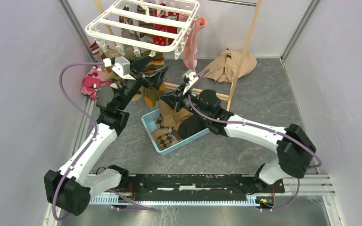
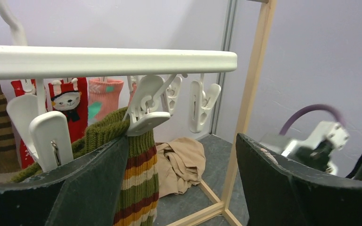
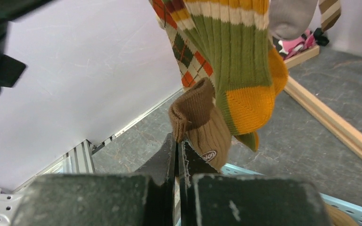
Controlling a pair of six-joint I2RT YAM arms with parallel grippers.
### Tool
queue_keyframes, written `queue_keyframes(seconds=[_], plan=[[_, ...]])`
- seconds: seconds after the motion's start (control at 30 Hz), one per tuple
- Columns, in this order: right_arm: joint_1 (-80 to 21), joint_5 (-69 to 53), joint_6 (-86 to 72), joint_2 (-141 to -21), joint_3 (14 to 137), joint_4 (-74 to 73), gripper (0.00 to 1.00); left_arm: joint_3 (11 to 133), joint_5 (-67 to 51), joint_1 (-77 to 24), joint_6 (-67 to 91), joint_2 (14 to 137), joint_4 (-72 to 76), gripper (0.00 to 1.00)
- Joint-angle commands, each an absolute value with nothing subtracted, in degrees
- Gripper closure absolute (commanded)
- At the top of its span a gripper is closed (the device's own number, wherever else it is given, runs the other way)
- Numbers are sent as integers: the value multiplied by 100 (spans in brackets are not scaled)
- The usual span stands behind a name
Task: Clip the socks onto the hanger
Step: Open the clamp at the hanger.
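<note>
1. White plastic bars form the hanger [image 2: 108, 61], which hangs above the far-left part of the tabletop [image 1: 264, 94].
2. Several socks are already clipped to the hanger. A pink sock [image 1: 194, 40] hangs from its right corner.
3. Left gripper [image 2: 183, 141]: released, with the fingers spread wide and nothing between them. It sits just below the near bar of the hanger.
4. A green striped sock [image 2: 139, 174] hangs from a white clip [image 2: 146, 120] on that bar. Its cuff lies against the inner face of one left finger [image 2: 89, 188].
5. Right gripper [image 3: 176, 143]: clenched, finger against finger, with a brown sock pinched between them.
6. An argyle sock [image 3: 185, 52] hangs just above the right fingertips.
7. A blue basket [image 1: 188, 141] at the middle of the tabletop holds more socks.
8. A beige garment [image 1: 231, 63] lies heaped near the far edge of the tabletop.
</note>
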State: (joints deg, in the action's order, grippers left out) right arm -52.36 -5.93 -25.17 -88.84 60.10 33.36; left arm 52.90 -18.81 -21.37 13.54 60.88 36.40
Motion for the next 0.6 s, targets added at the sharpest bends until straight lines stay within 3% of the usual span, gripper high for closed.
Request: queue_keyframes(seconds=[0.0, 0.57], plan=[[-5203, -526, -2076, -8243, 5775, 3444, 100, 5141, -1813, -2161, 899, 6002, 4182, 11], [-4716, -67, -1185, -6728, 5034, 2358, 100, 4232, -2341, -2290, 912, 5121, 4337, 9]])
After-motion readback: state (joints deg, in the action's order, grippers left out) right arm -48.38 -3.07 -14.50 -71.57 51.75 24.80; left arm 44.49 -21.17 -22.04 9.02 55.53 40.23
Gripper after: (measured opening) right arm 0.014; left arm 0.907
